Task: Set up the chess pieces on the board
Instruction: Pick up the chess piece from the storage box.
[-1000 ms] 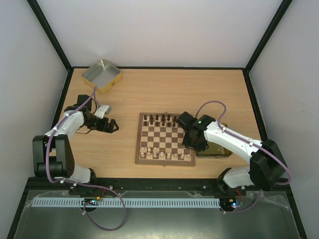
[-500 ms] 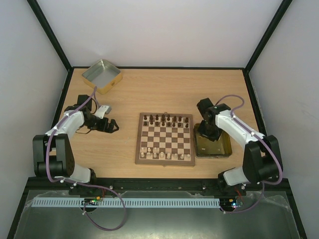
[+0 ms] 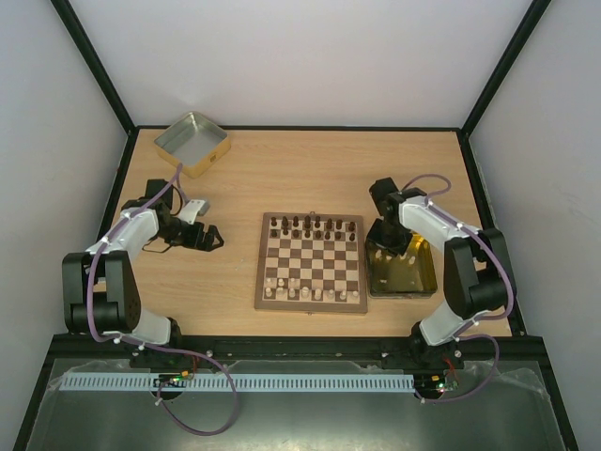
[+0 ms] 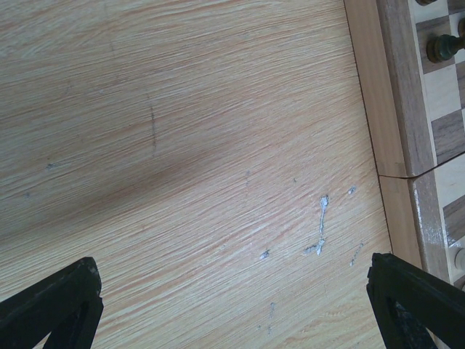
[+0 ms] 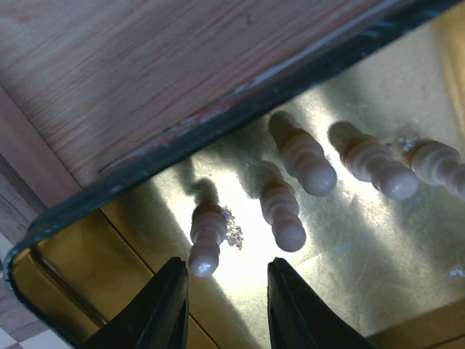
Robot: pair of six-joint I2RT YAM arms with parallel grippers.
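Note:
The board (image 3: 311, 262) lies mid-table, with dark chess pieces (image 3: 310, 225) on its far rows and cream pieces (image 3: 305, 289) along its near rows. My right gripper (image 3: 386, 246) hangs open and empty, low inside the golden tin tray (image 3: 421, 282) to the right of the board. In the right wrist view its jaws (image 5: 227, 283) stand apart just in front of several upright cream pawns; the nearest pawn (image 5: 205, 237) is by the left finger, and another (image 5: 282, 212) is beside it. My left gripper (image 3: 208, 238) is wide open and empty over bare table left of the board (image 4: 398, 94).
A second, silver tin (image 3: 192, 143) stands at the far left corner of the table. In the right wrist view the tray's dark rim (image 5: 218, 131) runs just behind the pawns. Black frame rails border the table.
My right arm has swung from over the board's right side to the golden tray and lowered its open gripper into it. The left arm has not moved.

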